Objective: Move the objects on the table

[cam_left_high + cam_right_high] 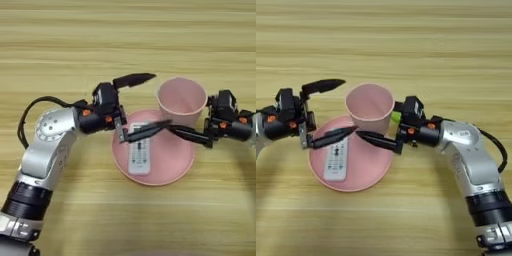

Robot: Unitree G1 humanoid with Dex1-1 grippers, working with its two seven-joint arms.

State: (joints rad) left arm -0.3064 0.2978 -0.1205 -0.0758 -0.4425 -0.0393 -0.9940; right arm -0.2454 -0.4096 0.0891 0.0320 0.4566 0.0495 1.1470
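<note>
Silver forearms enter from the two lower corners, the nearest items to the camera, one per side.

Left gripper (142, 105): spread wide, holding nothing. Upper finger (134, 79) juts to the right, level with the cup's rim; lower finger (147, 131) reaches over the plate, its tip just short of the right gripper's visible finger and to the right of the remote's top end.

Right gripper (376, 138): one long black finger (375, 139) stretches toward the left gripper, low across the front of the cup's base, tip over the plate. Second finger hidden behind the cup, the gripper part open (no grasp can be confirmed).

Pale pink cup (371, 107): upright, open mouth up, between the two grippers, just beyond the right finger and beside the left gripper's upper finger. Seen over the plate's far rim; whether it is held or resting cannot be told.

Green block (396, 117): only a sliver shows, tucked between the cup and the right gripper's body.

Round pink plate (363, 172): under both lower fingertips, flat on the table.

White remote (336, 160): lies lengthwise in the plate, directly below the left gripper's lower finger.

Wooden table (125, 30): horizontal plank grain, filling the view.
</note>
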